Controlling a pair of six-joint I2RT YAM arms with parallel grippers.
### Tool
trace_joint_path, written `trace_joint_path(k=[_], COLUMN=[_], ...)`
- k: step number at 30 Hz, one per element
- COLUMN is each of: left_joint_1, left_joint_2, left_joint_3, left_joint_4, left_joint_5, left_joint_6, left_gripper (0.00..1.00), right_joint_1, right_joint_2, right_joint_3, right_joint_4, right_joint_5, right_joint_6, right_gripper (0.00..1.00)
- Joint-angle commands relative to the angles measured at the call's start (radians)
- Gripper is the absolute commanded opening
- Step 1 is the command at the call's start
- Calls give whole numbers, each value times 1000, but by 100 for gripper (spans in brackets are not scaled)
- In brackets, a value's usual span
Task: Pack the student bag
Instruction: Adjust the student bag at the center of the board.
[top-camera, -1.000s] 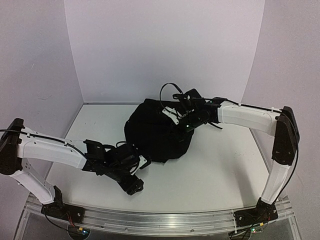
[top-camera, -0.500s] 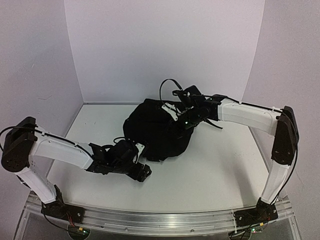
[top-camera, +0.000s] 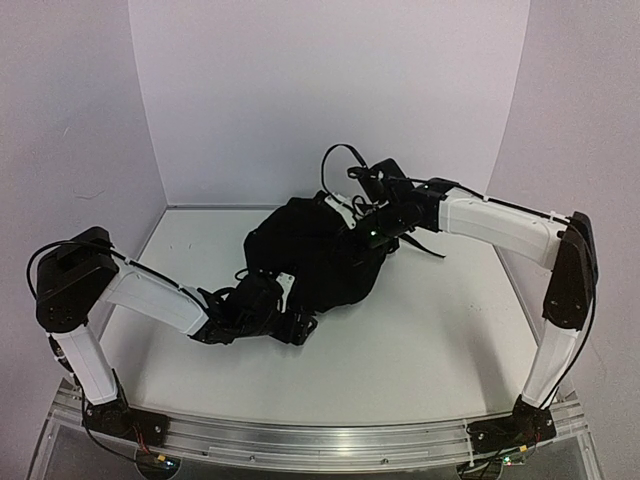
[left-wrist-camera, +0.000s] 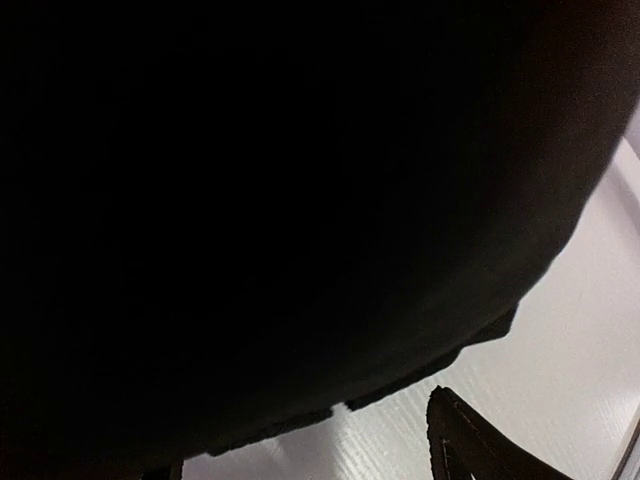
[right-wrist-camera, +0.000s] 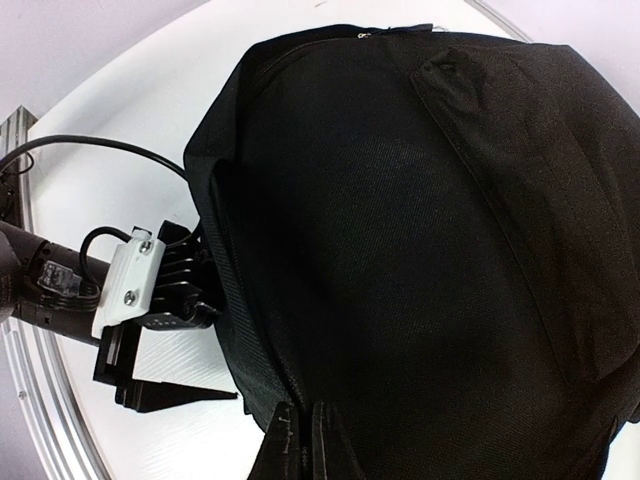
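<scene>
Table (top-camera: 450, 330), white and walled in by pale panels, carries the student bag (top-camera: 315, 255) a little left of its middle, toward the back. The bag is a rounded black heap. From above and from the right wrist its outer fabric, seams and a flap are all that show, so I cannot tell what is in it, if anything.

The right arm (top-camera: 495, 225) reaches in from the right to the bag's far upper side. The left arm (top-camera: 150, 295) lies low across the table toward the bag's near edge.

The right gripper (right-wrist-camera: 301, 425) has its two fingers pressed together with only a sliver between them. A seam of the bag runs straight into the tips, so it appears to pinch the fabric there.

The left gripper (top-camera: 300, 325) sits at the foot of the bag, touching or just beside its near lower edge. Its own camera sees mostly dark cloth (the bag fills nearly the whole view), with one fingertip (left-wrist-camera: 480, 445) far out at the lower right. The jaws stand wide apart, and nothing is visibly caught between them.
</scene>
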Motion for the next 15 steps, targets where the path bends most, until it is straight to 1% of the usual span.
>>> trace_joint_path(k=[1,3,4,7,13,15], left_joint_1=[1,1,3,3,3,3], left_joint_2=[-13,-33,-45,-91,-154,-179], left_joint_3=[55,55,52,55,120,143], left_joint_4=[126,126,124,94,-33,-71], left_joint_5=[0,-6,-8,7,113,127], left_joint_6=[26,24,22,26,42,35], left_gripper=[81,76,71,40,2,0], right_joint_1=[-3,-3,-2,-3,-12,-28], right_joint_2=[-46,-42,-40,-38,-36,-34], right_joint_3=[98,99,99,94,104,123], right_joint_4=[91,87,86,84,83,80], right_joint_5=[-57,-55,-55,-52,-39,-39], right_joint_6=[37,35,34,32,39,54], right_gripper=[0,0,0,0,0,0])
